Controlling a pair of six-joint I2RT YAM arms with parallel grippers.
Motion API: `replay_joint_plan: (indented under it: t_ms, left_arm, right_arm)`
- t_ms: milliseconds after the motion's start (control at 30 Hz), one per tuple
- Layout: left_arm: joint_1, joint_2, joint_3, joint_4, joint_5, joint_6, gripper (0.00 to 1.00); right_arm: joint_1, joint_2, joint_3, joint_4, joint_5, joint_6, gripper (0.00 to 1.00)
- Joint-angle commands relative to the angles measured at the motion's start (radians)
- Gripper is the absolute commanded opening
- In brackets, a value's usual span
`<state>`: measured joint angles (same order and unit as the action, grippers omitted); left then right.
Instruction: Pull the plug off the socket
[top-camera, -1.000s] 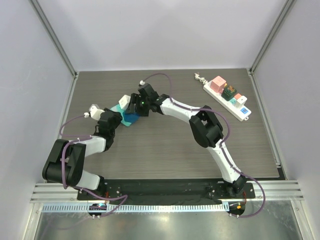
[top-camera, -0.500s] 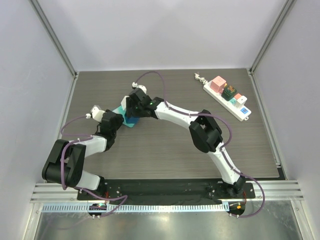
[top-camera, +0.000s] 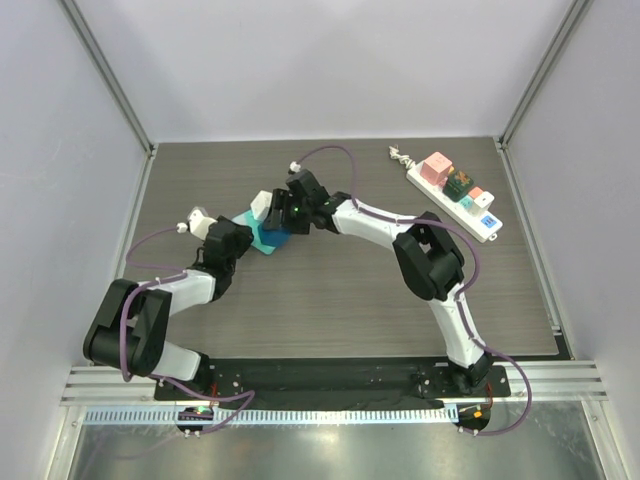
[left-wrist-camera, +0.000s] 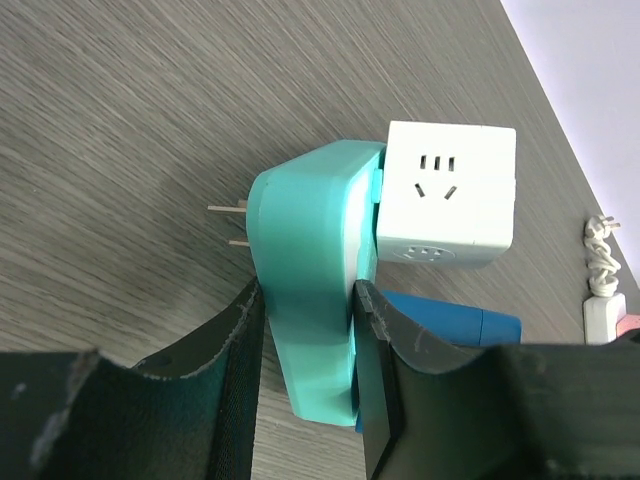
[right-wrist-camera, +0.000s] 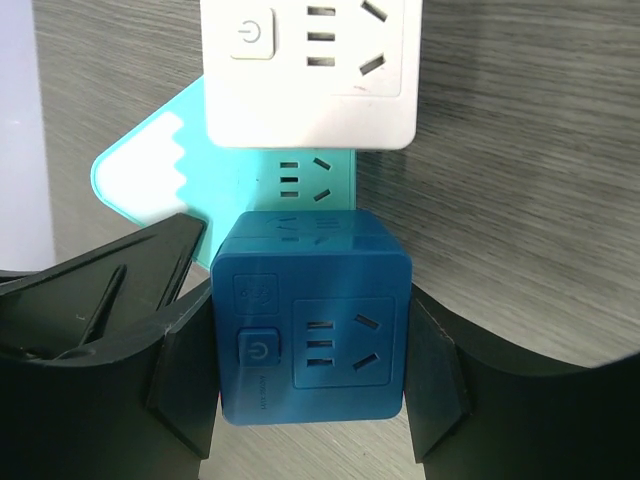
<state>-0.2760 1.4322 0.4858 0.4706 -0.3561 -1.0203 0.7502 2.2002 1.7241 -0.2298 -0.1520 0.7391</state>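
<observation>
On the table, left of centre: one teal socket, one white cube and one blue plug, joined in a single cluster. At the far right, well apart: one power strip with four small adapters. Long axis of the teal socket from the left end effector toward the white cube, two bare prongs out sideways. Left end effector clamped narrowly on the teal body. Right end effector spread wide, pads pressed against both flanks of the blue plug, outlet face up.
</observation>
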Motion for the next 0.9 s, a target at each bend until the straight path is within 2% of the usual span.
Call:
replay_joint_plan:
  t_ms: [0,33,67,233,333,367,400,500,533,567,633,800,867]
  left_arm:
    - [0.037,-0.003,-0.03,-0.13,-0.187,0.092,0.0]
    - [0.035,-0.004,-0.029,-0.13,-0.187,0.1,0.0]
    - [0.032,-0.009,-0.03,-0.125,-0.187,0.1,0.0]
    - [0.032,-0.015,-0.058,-0.067,-0.17,0.109,0.0]
    - [0.031,-0.007,-0.056,-0.061,-0.161,0.112,0.0]
    - [0.032,-0.007,-0.058,-0.058,-0.159,0.111,0.0]
    - [0.032,-0.007,-0.058,-0.053,-0.159,0.111,0.0]
    - [0.032,-0.009,-0.062,-0.055,-0.167,0.111,0.0]
    - [0.032,-0.01,-0.061,-0.055,-0.168,0.109,0.0]
    - [0.032,-0.01,-0.061,-0.056,-0.167,0.109,0.0]
    - [0.032,-0.009,-0.061,-0.056,-0.169,0.109,0.0]
    - [0.032,-0.009,-0.062,-0.056,-0.165,0.108,0.0]
    - [0.031,-0.01,-0.064,-0.058,-0.159,0.106,0.0]
  right_arm:
    - [-0.006,-0.155,0.034,-0.049,0.127,-0.113,0.01]
    - [0.009,-0.151,0.051,-0.083,0.243,-0.142,0.01]
    - [0.033,-0.14,0.093,-0.115,0.273,-0.168,0.01]
    - [0.055,-0.099,0.153,-0.178,0.333,-0.228,0.01]
    - [0.043,-0.082,0.184,-0.177,0.246,-0.209,0.01]
    - [0.028,-0.082,0.174,-0.158,0.104,-0.187,0.01]
    - [0.009,-0.094,0.158,-0.105,0.06,-0.143,0.01]
    - [-0.017,-0.126,0.121,-0.082,0.055,-0.13,0.01]
    - [-0.034,-0.149,0.073,-0.057,0.022,-0.085,0.01]
    - [-0.054,-0.157,0.039,-0.018,-0.089,-0.049,0.01]
    - [-0.095,-0.168,-0.029,0.101,-0.165,0.027,0.01]
    - [-0.095,-0.226,-0.073,0.058,-0.072,-0.043,0.01]
    - [-0.109,-0.259,-0.106,0.034,0.009,-0.084,0.01]
